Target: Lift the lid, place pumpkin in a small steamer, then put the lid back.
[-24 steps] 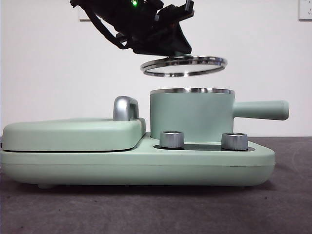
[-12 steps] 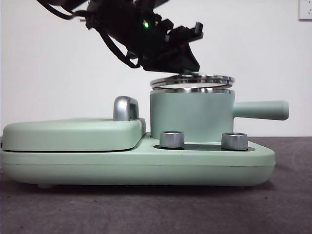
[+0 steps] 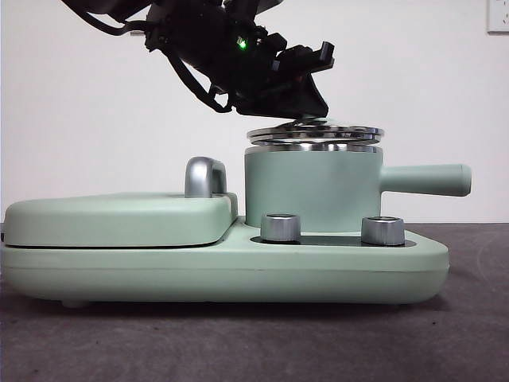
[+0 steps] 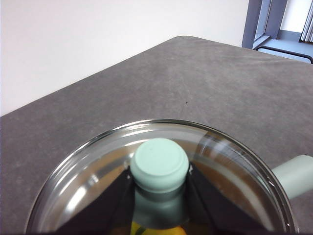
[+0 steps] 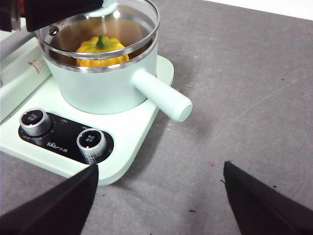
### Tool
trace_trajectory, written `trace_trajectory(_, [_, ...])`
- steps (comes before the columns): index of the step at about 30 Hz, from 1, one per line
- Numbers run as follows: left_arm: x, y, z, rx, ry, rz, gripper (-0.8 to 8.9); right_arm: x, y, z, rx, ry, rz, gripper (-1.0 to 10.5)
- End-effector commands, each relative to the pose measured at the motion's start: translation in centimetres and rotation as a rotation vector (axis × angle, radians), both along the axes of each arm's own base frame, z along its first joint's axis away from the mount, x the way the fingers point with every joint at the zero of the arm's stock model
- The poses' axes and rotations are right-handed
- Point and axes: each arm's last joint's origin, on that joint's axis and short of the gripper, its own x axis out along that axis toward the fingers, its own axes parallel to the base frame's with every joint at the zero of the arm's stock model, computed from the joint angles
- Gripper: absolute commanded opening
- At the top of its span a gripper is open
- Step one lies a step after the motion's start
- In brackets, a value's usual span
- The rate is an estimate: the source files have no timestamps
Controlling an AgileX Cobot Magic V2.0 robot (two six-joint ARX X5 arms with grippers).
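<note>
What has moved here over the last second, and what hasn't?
The left gripper, shut on the lid's knob, carried the lid down and slightly rightward from well above the small steamer until it sits at the rim. The pumpkin lies inside. The steamer, the knobs and the griddle cover stayed put; the right gripper waits, open.

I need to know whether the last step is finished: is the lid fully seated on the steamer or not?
Not quite seated. The lid sits slightly tilted over the small steamer, and the left gripper grips its knob.
</note>
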Motion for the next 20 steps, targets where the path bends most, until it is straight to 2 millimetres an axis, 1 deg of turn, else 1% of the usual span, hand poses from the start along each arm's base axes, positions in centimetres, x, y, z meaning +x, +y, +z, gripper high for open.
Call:
trace_trajectory(1, [0.4,-0.7,0.8,-0.017,-0.053,-0.016,0.16,0.0,0.1,0.1,0.012,-0.002,0.000,3.9])
trace_trajectory(20, [0.7,-0.5,-0.3,0.036,0.007,-0.008,0.16,0.0,0.1,0.1,0.011,-0.003,-0.003,3.9])
